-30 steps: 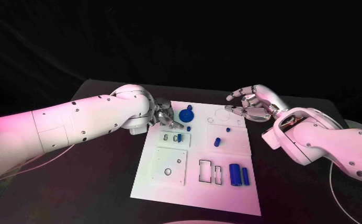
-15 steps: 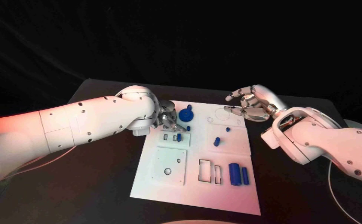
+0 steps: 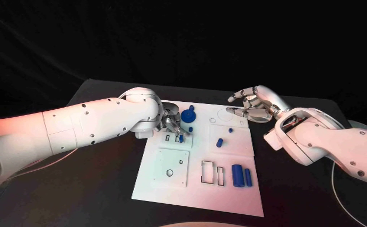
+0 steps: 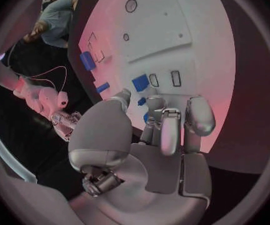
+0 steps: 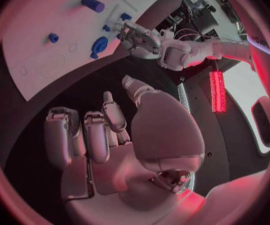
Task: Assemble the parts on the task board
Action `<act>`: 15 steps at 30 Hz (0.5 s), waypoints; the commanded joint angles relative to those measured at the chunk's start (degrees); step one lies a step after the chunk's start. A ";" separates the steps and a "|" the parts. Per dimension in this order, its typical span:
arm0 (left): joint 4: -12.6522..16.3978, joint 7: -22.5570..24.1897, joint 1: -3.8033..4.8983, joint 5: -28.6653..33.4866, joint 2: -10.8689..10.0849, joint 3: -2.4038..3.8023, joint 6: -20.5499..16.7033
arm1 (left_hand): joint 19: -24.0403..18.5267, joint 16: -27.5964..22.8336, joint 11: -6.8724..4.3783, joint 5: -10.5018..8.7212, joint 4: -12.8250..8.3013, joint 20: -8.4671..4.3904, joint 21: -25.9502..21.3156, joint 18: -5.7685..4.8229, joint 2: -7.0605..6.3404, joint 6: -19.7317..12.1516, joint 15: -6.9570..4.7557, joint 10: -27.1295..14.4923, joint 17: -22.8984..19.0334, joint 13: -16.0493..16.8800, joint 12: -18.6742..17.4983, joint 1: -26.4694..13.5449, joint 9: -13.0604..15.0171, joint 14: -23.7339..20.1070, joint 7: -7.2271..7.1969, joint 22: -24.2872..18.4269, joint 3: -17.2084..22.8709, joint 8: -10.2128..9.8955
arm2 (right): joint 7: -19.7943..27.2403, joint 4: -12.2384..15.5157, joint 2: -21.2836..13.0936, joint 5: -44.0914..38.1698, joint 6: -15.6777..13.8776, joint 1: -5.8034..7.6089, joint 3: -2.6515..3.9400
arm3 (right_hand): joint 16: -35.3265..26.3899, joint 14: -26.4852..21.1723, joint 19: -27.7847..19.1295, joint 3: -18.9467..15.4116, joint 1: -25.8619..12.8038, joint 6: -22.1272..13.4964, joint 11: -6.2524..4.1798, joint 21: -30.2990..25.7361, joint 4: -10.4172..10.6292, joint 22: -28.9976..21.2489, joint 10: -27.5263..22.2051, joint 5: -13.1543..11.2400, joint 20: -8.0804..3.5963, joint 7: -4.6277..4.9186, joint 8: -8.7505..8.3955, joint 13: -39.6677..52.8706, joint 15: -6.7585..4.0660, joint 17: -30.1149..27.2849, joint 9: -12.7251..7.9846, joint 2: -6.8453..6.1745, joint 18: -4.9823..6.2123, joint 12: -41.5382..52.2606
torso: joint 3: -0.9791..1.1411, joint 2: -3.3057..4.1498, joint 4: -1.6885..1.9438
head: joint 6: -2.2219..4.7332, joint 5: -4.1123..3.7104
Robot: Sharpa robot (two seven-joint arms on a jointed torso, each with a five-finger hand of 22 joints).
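Your left hand (image 3: 169, 122) hovers over the far left part of the white task board (image 3: 229, 198), fingers curled downward and bunched near each other above a small blue block (image 4: 140, 82) that stands beside an empty rectangular slot just beyond the fingertips (image 4: 161, 116); whether those fingertips touch it, or pinch anything, cannot be told. A round blue knob (image 3: 188, 115) sits just beside the fingers on their right-arm side. Your right hand (image 3: 253, 105) hangs off the board's far right corner, fingers loosely apart and holding nothing. To do this step well, you would likely bring the fingertips straight down over the block, set it upright in its slot and press evenly, as a tilt could jam it. Two blue cylinders (image 3: 242, 176) lie well apart from both hands.
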 commanded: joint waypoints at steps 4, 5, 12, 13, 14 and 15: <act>-0.05 -0.05 0.03 0.72 0.39 -0.09 2.08 | -0.02 0.32 0.00 -0.15 0.01 0.19 0.36 -0.92 0.63 -0.32 -0.09 -0.44 9.50 0.04 -0.17 0.47 0.12 4.28 -0.02 0.14 -0.12 -0.25 | -0.24 -0.13 0.15 -0.89 0.98 -0.10 0.00 | -0.10 4.13 1.08 -0.19 0.14 0.01 -0.07 -0.01 0.11 9.96 -0.15 0.41 0.16 0.01 0.29 -0.09 0.05 7.26 0.07 0.34 0.37 -0.34 | -0.06 0.00 -0.01 | -0.23 -0.03; -0.06 -0.05 0.03 0.74 0.41 -0.11 2.16 | -0.02 0.32 0.00 -0.15 0.01 0.19 0.36 -0.92 0.63 -0.32 -0.09 -0.44 9.50 0.04 -0.17 0.47 0.12 4.28 -0.02 0.14 -0.12 -0.25 | -0.25 -0.15 0.17 -0.89 0.99 -0.11 -0.01 | -0.10 4.13 1.08 -0.19 0.14 0.01 -0.07 -0.01 0.11 9.96 -0.15 0.41 0.16 0.01 0.29 -0.09 0.05 7.26 0.07 0.34 0.37 -0.34 | -0.08 0.00 -0.01 | -0.24 -0.03; -0.05 -0.07 0.03 0.81 0.44 -0.16 2.84 | -0.03 0.40 0.01 -0.14 -0.01 0.24 0.46 -0.93 0.82 -0.33 -0.06 -0.46 9.62 0.13 -0.08 1.13 0.17 4.31 0.00 0.30 0.04 -0.33 | -0.31 -0.25 0.27 -0.90 1.06 -0.16 -0.02 | -0.12 4.12 1.10 -0.19 0.21 -0.02 -0.08 -0.01 0.15 9.97 -0.12 0.68 0.15 0.00 0.33 -0.06 0.04 7.23 0.08 0.41 0.36 -0.32 | -0.09 -0.04 0.05 | -0.40 -0.01; -0.03 -0.07 0.03 0.86 0.45 -0.16 2.92 | -0.03 0.40 0.01 -0.14 -0.01 0.24 0.46 -0.93 0.82 -0.33 -0.06 -0.46 9.62 0.13 -0.08 1.13 0.17 4.31 0.00 0.30 0.04 -0.33 | -0.31 -0.26 0.28 -0.91 1.08 -0.16 -0.02 | -0.12 4.12 1.10 -0.19 0.25 -0.03 -0.08 -0.01 0.17 9.96 -0.15 0.81 0.14 0.00 0.35 -0.10 0.04 7.23 0.09 0.43 0.36 -0.35 | -0.09 -0.04 0.05 | -0.40 -0.01; 0.00 -0.08 0.03 0.93 0.45 -0.17 3.00 | -0.06 0.43 0.02 -0.14 0.00 0.26 0.48 -0.93 0.91 -0.31 -0.05 -0.44 9.66 0.19 -0.02 1.40 0.19 4.32 0.00 0.32 0.13 -0.36 | -0.32 -0.27 0.29 -0.91 1.09 -0.17 -0.02 | -0.12 4.12 1.10 -0.19 0.25 -0.03 -0.08 -0.01 0.17 9.96 -0.15 0.81 0.14 0.00 0.35 -0.10 0.04 7.23 0.09 0.43 0.36 -0.35 | -0.11 -0.04 0.04 | -0.45 0.00; 0.02 -0.08 0.03 0.98 0.46 -0.17 3.06 | -0.06 0.43 0.02 -0.14 0.00 0.26 0.48 -0.92 0.92 -0.31 -0.05 -0.44 9.66 0.20 -0.02 1.42 0.19 4.32 0.00 0.31 0.13 -0.36 | -0.32 -0.28 0.30 -0.91 1.10 -0.18 -0.02 | -0.12 4.12 1.10 -0.19 0.25 -0.03 -0.08 -0.01 0.17 9.96 -0.15 0.81 0.14 0.00 0.35 -0.10 0.04 7.23 0.09 0.43 0.36 -0.35 | -0.12 -0.04 0.03 | -0.45 0.01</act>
